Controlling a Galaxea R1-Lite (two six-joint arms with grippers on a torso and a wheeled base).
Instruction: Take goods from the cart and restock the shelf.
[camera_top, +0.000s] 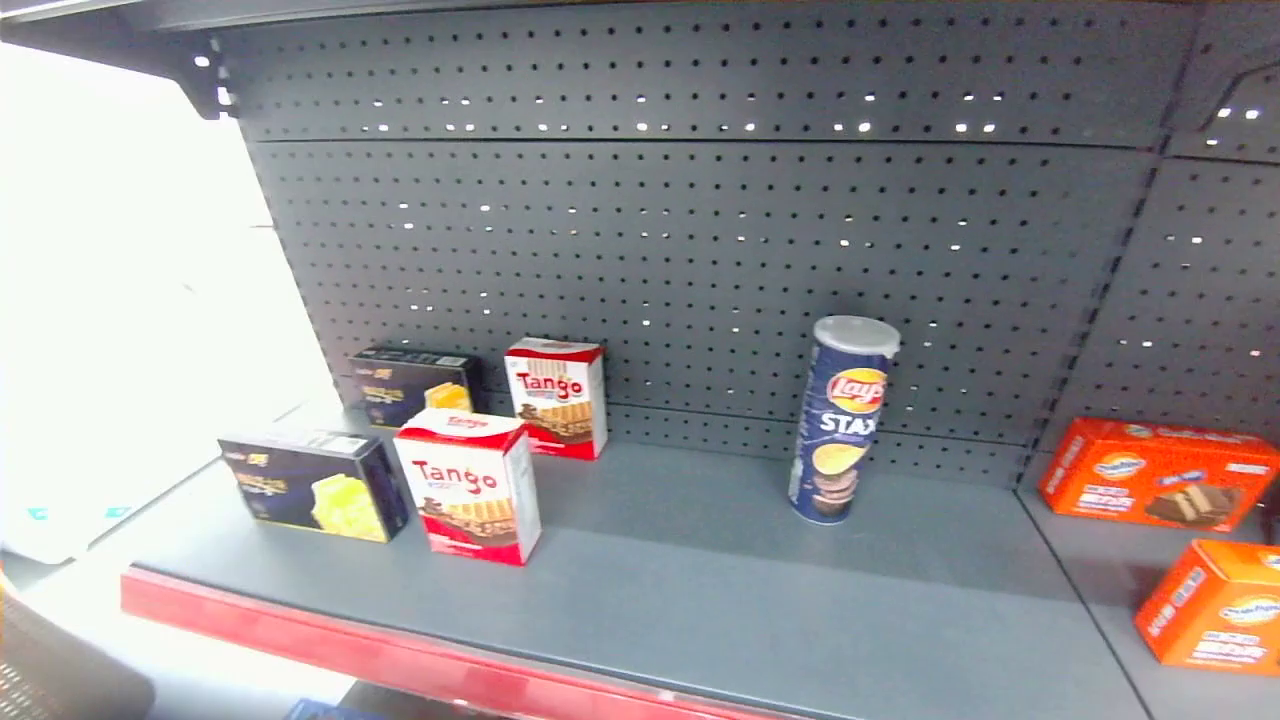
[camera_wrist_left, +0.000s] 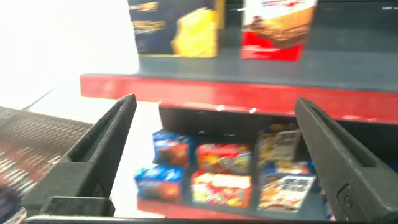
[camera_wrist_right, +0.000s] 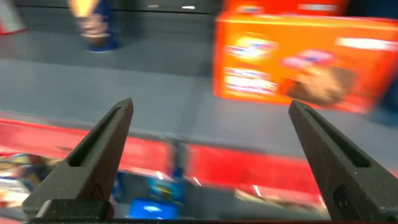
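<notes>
Two grippers, both empty with fingers spread wide: the left gripper (camera_wrist_left: 214, 102) and right gripper (camera_wrist_right: 209, 104) hang just in front of the shelf's (camera_top: 700, 580) red lip (camera_top: 400, 655).

So nothing's in hand, and I'd say the step is fetching goods from the shelf into the cart. A bit of mesh (camera_top: 40, 680), nearer than the can (camera_top: 838, 420) and well to its left, is probably that cart, but I can't tell for sure.

On the shelf, a dark box (camera_top: 315, 485) and a wafer box (camera_top: 470, 500) sit front-left of the can, with orange boxes (camera_top: 1215, 600) to its right. A second pair (camera_top: 557, 397) stands back-left of it, by the pegboard (camera_top: 700, 250).

My tip: reach in over the bare stretch in front of and just left of the can. Keep items upright. Come in over the lip gently, since that tall can looks easy to tip.
</notes>
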